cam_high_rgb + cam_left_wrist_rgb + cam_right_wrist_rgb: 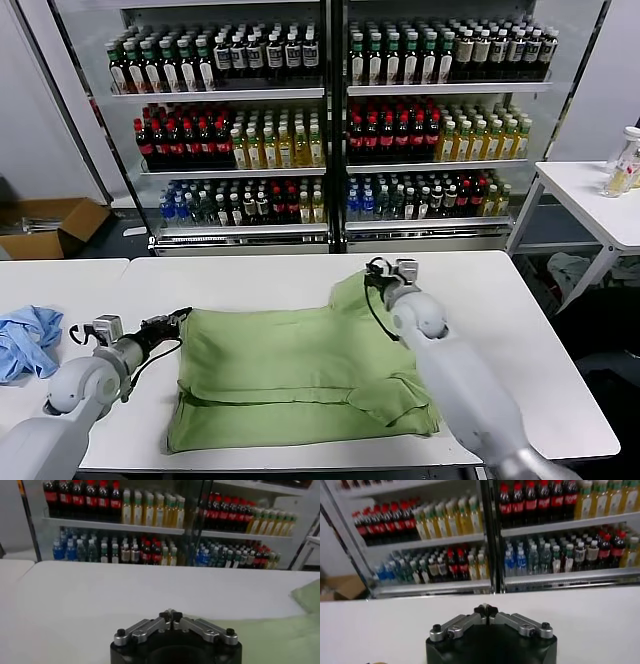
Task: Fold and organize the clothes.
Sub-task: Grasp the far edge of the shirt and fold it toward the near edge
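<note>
On the white table (300, 270) in front of you, the olive-green shirt (290, 370) lies flat and partly folded, its long axis running across from your left side to your right. Your left gripper (180, 318) holds the shirt's far left corner between its closed fingertips; the cloth lies to its right. Your right gripper (383, 268) rests at the shirt's far right corner, its fingers also closed on the raised bit of fabric there. Each arm has its own end of the shirt in its grip, so a next fold would likely call for both.

A crumpled blue cloth (25, 340) lies well apart near the table's left edge. The drinks cooler (330, 120) stands beyond the table.
</note>
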